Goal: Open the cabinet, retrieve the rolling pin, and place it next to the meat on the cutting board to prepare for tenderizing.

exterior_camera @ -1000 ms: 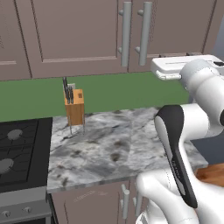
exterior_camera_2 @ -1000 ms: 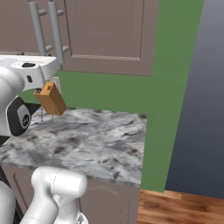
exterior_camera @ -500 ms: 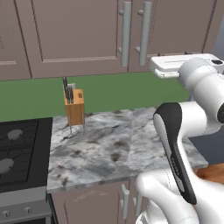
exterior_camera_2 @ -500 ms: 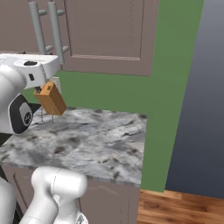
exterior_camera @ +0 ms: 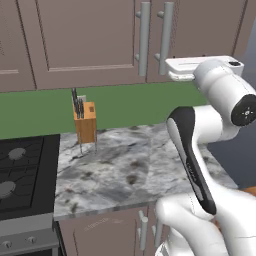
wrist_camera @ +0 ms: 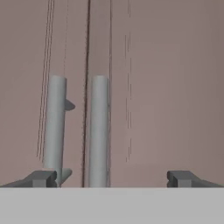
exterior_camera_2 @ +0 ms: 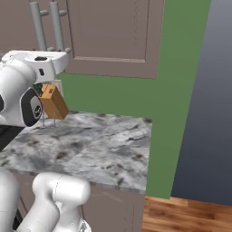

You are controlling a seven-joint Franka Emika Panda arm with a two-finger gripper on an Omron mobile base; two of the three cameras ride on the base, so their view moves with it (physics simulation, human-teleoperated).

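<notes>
The cabinet (exterior_camera: 200,30) is a taupe-brown wall unit with its doors shut. Two long vertical grey bar handles stand side by side at the door seam. In the hand view the right handle (wrist_camera: 99,131) rises between the fingertips, nearer the left one, and the left handle (wrist_camera: 54,127) stands just above the left fingertip (wrist_camera: 41,178). My gripper (wrist_camera: 113,178) is open and close in front of the doors, holding nothing. In the left base view the white hand (exterior_camera: 187,67) points at the right handle (exterior_camera: 166,37). The rolling pin, the meat and the cutting board are out of view.
A wooden knife block (exterior_camera: 85,122) stands at the back of the marble counter (exterior_camera: 115,175), below the cabinets. A black stove (exterior_camera: 20,170) adjoins the counter on the left. The counter ends at a green wall (exterior_camera_2: 181,90) on the right.
The hand has risen a little and edged closer to the cabinet handles. The jaws stay open.
</notes>
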